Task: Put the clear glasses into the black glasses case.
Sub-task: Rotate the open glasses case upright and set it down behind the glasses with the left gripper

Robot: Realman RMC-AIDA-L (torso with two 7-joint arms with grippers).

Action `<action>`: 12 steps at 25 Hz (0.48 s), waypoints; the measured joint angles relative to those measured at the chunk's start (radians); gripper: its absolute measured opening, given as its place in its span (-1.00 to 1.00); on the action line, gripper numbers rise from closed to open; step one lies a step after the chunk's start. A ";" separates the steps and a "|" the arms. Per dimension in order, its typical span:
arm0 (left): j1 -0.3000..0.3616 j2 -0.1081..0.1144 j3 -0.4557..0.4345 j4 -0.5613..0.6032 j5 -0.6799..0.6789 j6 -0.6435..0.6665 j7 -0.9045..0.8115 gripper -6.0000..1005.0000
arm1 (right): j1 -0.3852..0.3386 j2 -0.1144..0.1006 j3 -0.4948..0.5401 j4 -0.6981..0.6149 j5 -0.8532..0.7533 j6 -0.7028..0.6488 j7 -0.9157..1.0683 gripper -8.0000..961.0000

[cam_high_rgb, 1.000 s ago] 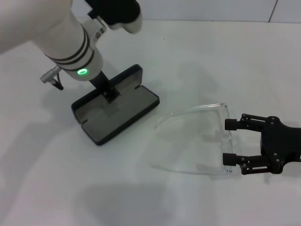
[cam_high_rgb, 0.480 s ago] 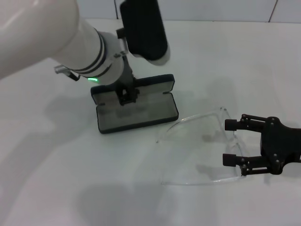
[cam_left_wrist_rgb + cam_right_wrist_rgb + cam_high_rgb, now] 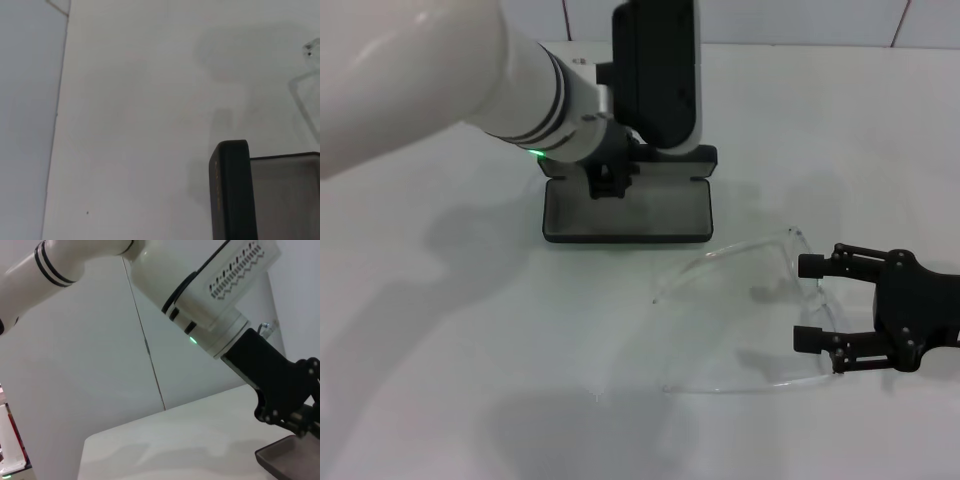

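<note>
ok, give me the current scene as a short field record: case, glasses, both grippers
case: black glasses case open, grey lining up, lid raised at its far edge
glasses: clear glasses on the white table, arms unfolded, outside and right of the case
left gripper: left gripper at the case's hinge side, apparently holding it
right gripper: right gripper open, fingertips at the glasses' lens end
task state: glasses not yet in case
</note>
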 joint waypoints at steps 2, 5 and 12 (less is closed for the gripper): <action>0.001 0.000 0.017 -0.008 0.001 -0.013 0.010 -0.59 | -0.001 0.000 0.000 0.000 0.000 0.000 0.000 0.82; -0.005 0.000 0.028 -0.024 0.004 -0.024 0.004 -0.59 | -0.002 -0.001 0.001 0.000 0.001 0.000 0.000 0.82; -0.008 0.000 0.024 -0.024 -0.007 -0.058 -0.032 -0.59 | -0.002 -0.002 0.005 0.000 0.004 0.000 0.000 0.82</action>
